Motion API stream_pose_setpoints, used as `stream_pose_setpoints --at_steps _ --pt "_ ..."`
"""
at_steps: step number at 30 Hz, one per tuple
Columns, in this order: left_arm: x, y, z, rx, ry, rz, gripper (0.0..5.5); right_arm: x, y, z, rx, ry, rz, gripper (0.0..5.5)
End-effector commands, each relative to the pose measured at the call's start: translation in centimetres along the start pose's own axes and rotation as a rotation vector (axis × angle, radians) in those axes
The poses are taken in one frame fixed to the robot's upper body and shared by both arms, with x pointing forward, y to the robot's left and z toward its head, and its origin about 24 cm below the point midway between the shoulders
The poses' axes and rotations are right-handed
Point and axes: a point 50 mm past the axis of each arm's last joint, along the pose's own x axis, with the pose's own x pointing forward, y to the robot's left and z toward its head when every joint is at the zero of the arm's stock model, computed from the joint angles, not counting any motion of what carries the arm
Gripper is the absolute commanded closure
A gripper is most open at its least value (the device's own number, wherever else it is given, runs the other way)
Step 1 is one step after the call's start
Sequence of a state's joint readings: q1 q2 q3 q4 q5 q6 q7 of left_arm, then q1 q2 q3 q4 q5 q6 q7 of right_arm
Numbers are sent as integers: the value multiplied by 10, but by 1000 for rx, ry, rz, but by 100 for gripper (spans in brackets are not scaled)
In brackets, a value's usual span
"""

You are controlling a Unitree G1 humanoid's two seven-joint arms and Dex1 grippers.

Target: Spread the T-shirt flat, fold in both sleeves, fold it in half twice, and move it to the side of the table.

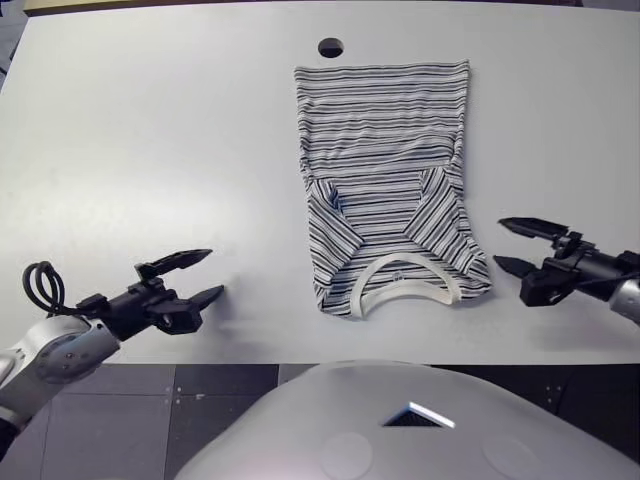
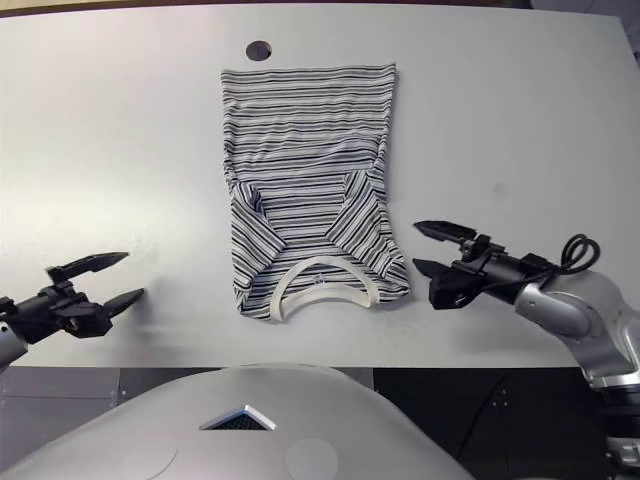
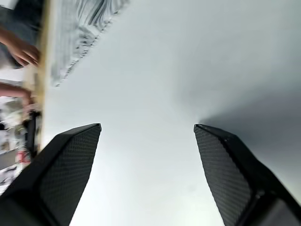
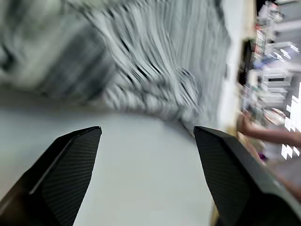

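Lying flat in the middle of the table [image 1: 150, 130], the T-shirt [image 1: 385, 170] is seen with both sleeves folded in.
Each pair of jaws is spread apart: the right gripper [image 1: 498, 242] is poised just beside the collar-end corner and the left gripper [image 1: 216, 271] well apart, probably readied for the first half-fold.

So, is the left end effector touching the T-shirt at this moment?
Apart. The left eye view shows the open left end effector with a wide strip of bare table between its fingertips and the T-shirt.
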State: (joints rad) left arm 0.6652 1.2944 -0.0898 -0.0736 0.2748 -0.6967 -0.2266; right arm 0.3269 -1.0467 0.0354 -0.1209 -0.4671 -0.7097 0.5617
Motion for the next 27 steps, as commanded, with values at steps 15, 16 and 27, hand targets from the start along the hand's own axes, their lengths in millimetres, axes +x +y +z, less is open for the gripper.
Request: stream_pose_setpoints --at_steps 15,16,27 --pt "89 5 44 185 -331 -199 182 7 -2 14 -168 -116 267 185" --pt "91 5 45 190 -339 -201 182 9 -3 14 -166 -119 263 185" --pt "100 1 47 206 -415 -251 275 23 9 17 -138 -179 294 288"
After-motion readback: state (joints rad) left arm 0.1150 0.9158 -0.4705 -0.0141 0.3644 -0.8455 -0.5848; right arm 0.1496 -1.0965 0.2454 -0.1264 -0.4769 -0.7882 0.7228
